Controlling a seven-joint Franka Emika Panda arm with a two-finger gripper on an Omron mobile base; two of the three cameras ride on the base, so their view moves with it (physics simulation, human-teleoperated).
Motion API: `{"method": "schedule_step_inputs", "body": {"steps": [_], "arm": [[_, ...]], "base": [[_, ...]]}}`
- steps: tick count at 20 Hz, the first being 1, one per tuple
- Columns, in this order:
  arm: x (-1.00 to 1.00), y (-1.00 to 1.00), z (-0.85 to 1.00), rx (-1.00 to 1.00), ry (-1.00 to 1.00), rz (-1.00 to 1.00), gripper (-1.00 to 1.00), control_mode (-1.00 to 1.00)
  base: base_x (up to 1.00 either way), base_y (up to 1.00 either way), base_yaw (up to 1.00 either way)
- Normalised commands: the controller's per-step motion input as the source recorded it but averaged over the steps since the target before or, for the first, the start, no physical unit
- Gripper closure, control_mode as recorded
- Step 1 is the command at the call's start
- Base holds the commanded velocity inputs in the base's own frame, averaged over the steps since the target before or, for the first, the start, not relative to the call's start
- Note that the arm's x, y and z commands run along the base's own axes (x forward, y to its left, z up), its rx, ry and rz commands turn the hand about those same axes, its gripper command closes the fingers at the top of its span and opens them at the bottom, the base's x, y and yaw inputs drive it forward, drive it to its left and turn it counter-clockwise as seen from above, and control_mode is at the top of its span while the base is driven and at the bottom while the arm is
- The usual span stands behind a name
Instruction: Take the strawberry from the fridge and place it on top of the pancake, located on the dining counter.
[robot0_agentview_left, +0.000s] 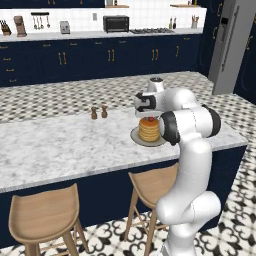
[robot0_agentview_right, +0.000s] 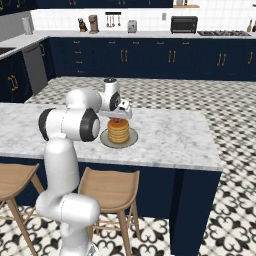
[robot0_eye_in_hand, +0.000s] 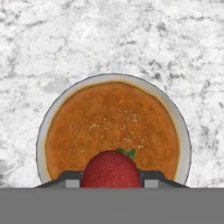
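We're looking at a home kitchen: navy cabinets (robot0_agentview_left: 100, 57) with gold handles are running along the back wall, a toaster oven (robot0_agentview_left: 116, 23) and a toaster (robot0_agentview_left: 65, 27) are sitting on the wall counter beside a stovetop (robot0_agentview_left: 152, 31), and a tall grey fridge (robot0_agentview_left: 231, 45) is standing at the right. A marble-topped bench (robot0_agentview_left: 60, 145) is stretching across patterned tile floor (robot0_agentview_right: 235, 115), with wooden stools (robot0_agentview_left: 45, 212) tucking under it.
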Motion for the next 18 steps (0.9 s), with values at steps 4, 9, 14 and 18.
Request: {"method": "schedule_step_inputs", "body": {"steps": [4, 9, 14, 18], "arm": [[0.00, 0.00, -0.02, 0.00, 0.04, 0.01, -1.00, -1.00], [0.00, 0.00, 0.00, 0.00, 0.01, 0.01, -1.00, -1.00], [0.00, 0.00, 0.00, 0.00, 0.00, 0.00, -1.00, -1.00], [0.00, 0.00, 0.04, 0.00, 0.05, 0.00, -1.00, -1.00]], "base": [[0.00, 0.00, 0.00], [0.00, 0.00, 0.00], [0.00, 0.00, 0.00], [0.00, 0.00, 0.00]]}}
